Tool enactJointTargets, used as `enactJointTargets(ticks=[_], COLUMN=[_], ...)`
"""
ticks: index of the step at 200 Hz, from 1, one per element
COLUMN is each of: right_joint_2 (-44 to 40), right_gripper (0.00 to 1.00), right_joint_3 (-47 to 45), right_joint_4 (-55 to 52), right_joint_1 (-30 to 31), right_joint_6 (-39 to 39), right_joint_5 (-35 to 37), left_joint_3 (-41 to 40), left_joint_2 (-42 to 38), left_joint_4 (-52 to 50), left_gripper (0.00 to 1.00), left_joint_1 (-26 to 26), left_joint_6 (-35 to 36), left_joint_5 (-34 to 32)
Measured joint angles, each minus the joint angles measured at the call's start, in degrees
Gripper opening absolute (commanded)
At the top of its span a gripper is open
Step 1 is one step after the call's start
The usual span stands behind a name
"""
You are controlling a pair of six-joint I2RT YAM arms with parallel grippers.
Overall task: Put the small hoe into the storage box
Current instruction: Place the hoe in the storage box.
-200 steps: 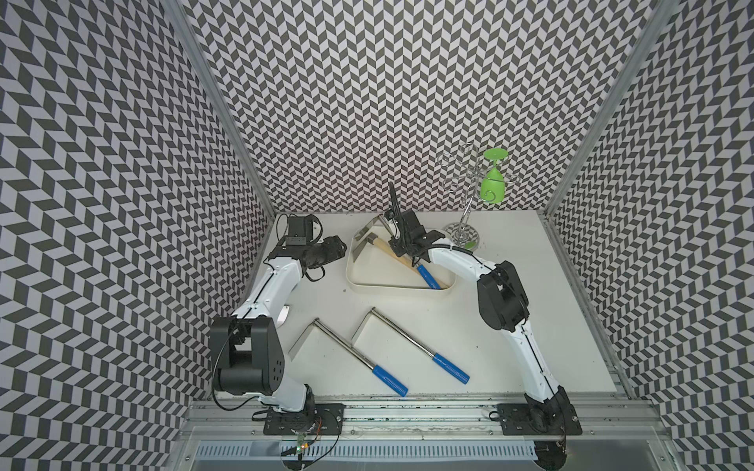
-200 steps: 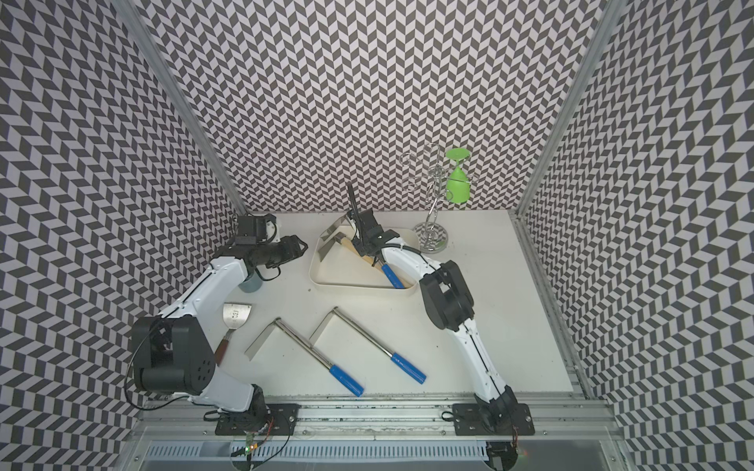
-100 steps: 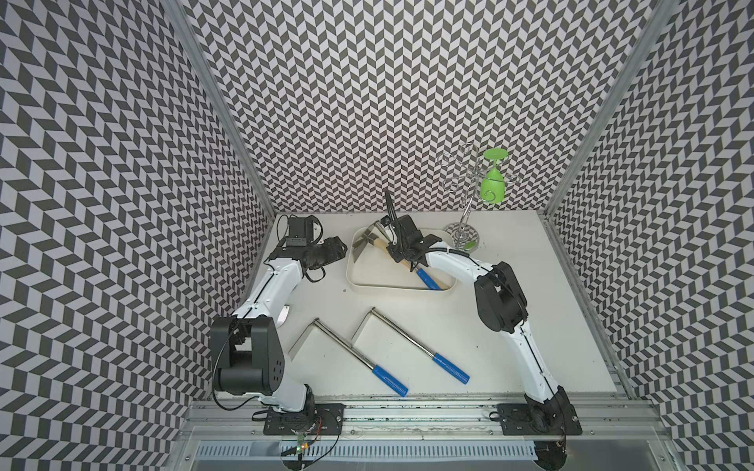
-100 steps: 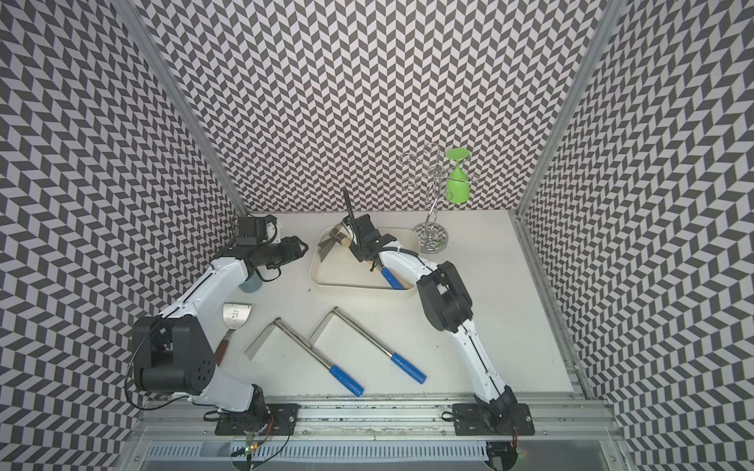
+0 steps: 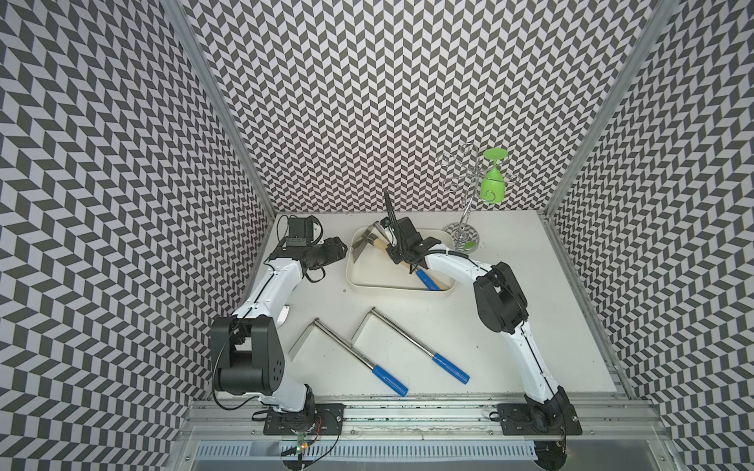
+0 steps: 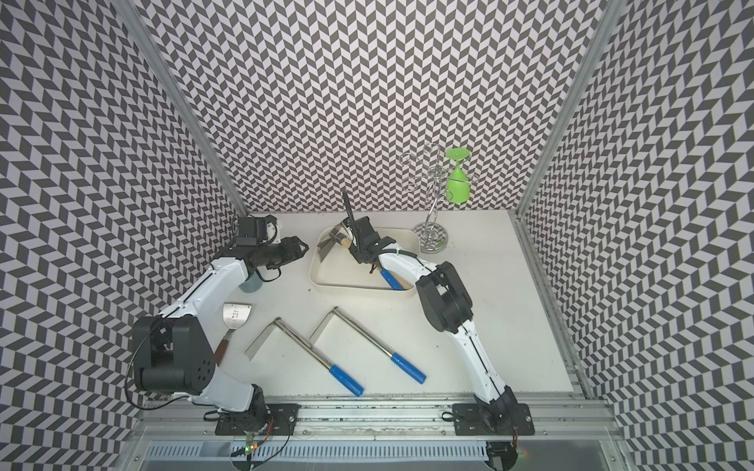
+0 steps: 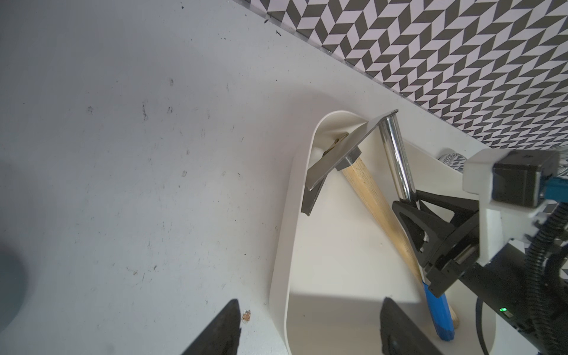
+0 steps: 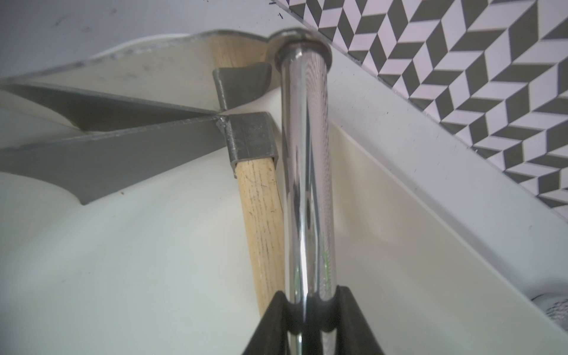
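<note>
In the storage box point(image 5: 391, 287) the small hoe point(image 8: 307, 184) lies slanted, its blue grip down inside and its blade propped on the corner rim over a wooden-handled hoe point(image 7: 375, 203). The right gripper point(image 8: 310, 295) hugs the chrome shaft narrowly. On release, the perched blade could tip outward or slide. The left gripper point(image 7: 307, 325) hangs wide and empty beside the box. The mark printed on a scraper point(image 6: 236, 316) is too small to read.

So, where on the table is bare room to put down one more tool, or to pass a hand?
Widest free patch: the table between the right arm and the right wall. A narrower strip lies between the storage box and the two loose hoes. Crowded: inside the box, and by the left arm, with a cup and a scraper.
</note>
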Motion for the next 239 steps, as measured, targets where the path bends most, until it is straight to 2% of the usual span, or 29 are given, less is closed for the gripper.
enactJointTargets(ticks=[8, 23, 98, 162, 203, 239], right_joint_2=[0.02, 0.0, -0.74, -7.1, -13.53, -13.9], right_gripper=[0.28, 0.0, 0.0, 0.0, 0.0, 0.0], right_joint_3=[-0.11, -0.09, 0.96, 0.66, -6.71, -12.76], right_joint_4=[-0.24, -0.59, -2.89, -5.57, -4.83, -5.57], right_joint_1=[0.0, -0.13, 0.0, -0.02, -0.02, -0.02], right_joint_6=[0.15, 0.46, 0.7, -0.57, -2.54, -4.37], right_joint_5=[-0.15, -0.26, -0.13, 1.18, 0.96, 0.76], left_joint_3=[0.0, 0.0, 0.02, 0.0, 0.0, 0.02], left_joint_2=[0.0, 0.0, 0.66, 0.83, 0.83, 1.05], left_joint_4=[0.0, 0.0, 0.07, 0.17, 0.39, 0.42], left_gripper=[0.72, 0.72, 0.72, 0.72, 0.72, 0.72], left_joint_1=[0.0, 0.0, 0.37, 0.63, 0.76, 1.01], left_joint_6=[0.0, 0.0, -0.22, -0.24, -0.24, -0.31], left_joint_5=[0.02, 0.04, 0.48, 0.76, 0.92, 1.11])
